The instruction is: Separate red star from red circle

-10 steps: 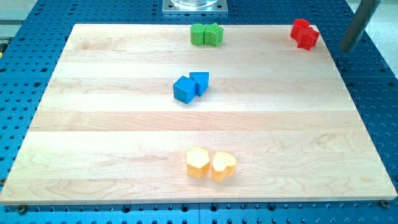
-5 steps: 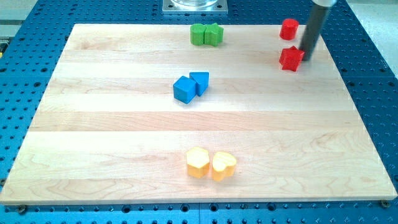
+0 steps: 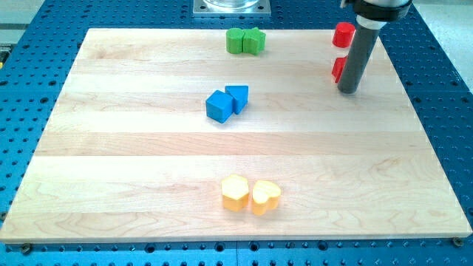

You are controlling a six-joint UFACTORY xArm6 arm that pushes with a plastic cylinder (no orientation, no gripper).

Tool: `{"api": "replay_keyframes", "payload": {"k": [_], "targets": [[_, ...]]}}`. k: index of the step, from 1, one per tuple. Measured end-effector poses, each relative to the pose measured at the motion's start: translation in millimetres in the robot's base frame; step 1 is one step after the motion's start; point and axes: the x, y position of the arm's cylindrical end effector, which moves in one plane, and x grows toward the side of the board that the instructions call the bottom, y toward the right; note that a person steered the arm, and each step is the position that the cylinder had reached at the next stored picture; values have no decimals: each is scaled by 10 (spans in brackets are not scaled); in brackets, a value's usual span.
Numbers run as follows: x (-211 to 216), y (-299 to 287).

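The red circle (image 3: 343, 34) stands near the board's top right edge. The red star (image 3: 338, 69) lies below it, apart from it, and is partly hidden behind my rod. My tip (image 3: 347, 90) rests on the board just below and right of the red star, close against it.
Two green blocks (image 3: 245, 41) sit together at the top centre. A blue cube (image 3: 219, 106) and a second blue block (image 3: 238, 97) touch near the board's middle. A yellow hexagon (image 3: 235, 193) and yellow heart (image 3: 265, 196) sit side by side at the bottom centre. The wooden board (image 3: 111, 148) lies on a blue perforated base.
My rod came in from the right and moved down and left. The red star was pushed away from the red circle, down the view, and is now half hidden behind the rod.
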Motion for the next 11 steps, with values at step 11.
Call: {"api": "replay_keyframes", "payload": {"k": [11], "targets": [[-281,88]]}}
